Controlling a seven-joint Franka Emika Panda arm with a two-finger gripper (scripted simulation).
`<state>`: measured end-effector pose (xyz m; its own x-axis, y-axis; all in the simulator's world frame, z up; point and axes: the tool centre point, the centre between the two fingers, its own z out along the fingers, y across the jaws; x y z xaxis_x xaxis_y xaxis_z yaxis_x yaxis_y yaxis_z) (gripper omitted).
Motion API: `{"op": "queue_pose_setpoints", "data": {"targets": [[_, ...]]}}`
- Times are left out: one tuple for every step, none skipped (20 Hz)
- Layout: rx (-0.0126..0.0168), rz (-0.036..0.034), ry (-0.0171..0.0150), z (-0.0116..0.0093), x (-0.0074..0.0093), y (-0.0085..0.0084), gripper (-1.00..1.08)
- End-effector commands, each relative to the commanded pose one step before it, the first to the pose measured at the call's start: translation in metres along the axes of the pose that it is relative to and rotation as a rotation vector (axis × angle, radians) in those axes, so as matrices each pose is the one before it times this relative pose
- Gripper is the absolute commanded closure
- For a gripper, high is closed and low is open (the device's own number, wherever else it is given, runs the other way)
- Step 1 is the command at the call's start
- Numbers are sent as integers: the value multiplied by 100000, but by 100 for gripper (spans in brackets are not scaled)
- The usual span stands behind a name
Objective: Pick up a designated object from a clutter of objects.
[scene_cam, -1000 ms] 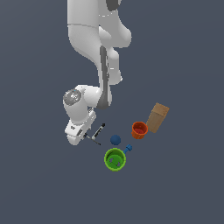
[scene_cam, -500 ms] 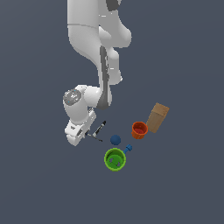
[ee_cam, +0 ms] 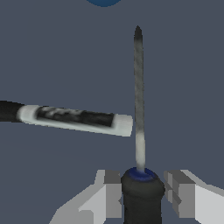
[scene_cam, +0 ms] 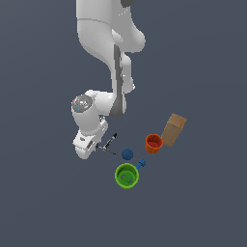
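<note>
Beside marker [ee_cam: 74, 117]: hand [ee_cam: 141, 194] straddles screwdriver [ee_cam: 139, 109] handle, fingers not visibly touching; grip unclear. Clench squarely, lift straight, avoid marker.

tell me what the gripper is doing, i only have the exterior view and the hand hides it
Observer: In the wrist view the gripper straddles the screwdriver at its dark handle, one finger on each side.
Operator: is it shut on it
Observer: Small gaps show between the fingers and the handle, so it reads as open.
Operator: anything close to the shaft
Observer: The black-and-white marker lies crosswise beside the shaft, its white end almost touching it.
Operator: whats past the tip
Observer: The blue ball sits just beyond the tip, at the picture's edge.
</note>
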<state>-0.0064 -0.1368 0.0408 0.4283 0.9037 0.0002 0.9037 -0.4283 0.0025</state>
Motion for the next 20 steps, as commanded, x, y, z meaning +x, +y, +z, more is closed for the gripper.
{"op": "queue_pose_setpoints", "data": {"targets": [[-172, -78, 42, -1249, 885, -167, 108], [0, 0, 0, -596, 422, -107, 108], [0, 0, 0, -651, 460, -116, 108], [53, 6, -44, -669, 496, -121, 108], [0, 0, 0, -752, 529, -133, 108], [0, 0, 0, -799, 561, -140, 108], [0, 0, 0, -843, 591, -147, 108], [0, 0, 0, -886, 620, -153, 108], [13, 2, -68, -911, 654, -157, 108], [0, 0, 0, -968, 675, -164, 108], [0, 0, 0, -1006, 700, -169, 108], [8, 3, -68, -1011, 722, -170, 108], [0, 0, 0, -1036, 719, -171, 108], [0, 0, 0, -1040, 722, -170, 108], [8, 2, -69, -1025, 734, -168, 108], [0, 0, 0, -1044, 725, -168, 108], [0, 0, 0, -1045, 726, -166, 108], [0, 0, 0, -1038, 722, -164, 108], [0, 0, 0, -1030, 717, -161, 108], [29, -3, -62, -993, 728, -152, 108]]}}
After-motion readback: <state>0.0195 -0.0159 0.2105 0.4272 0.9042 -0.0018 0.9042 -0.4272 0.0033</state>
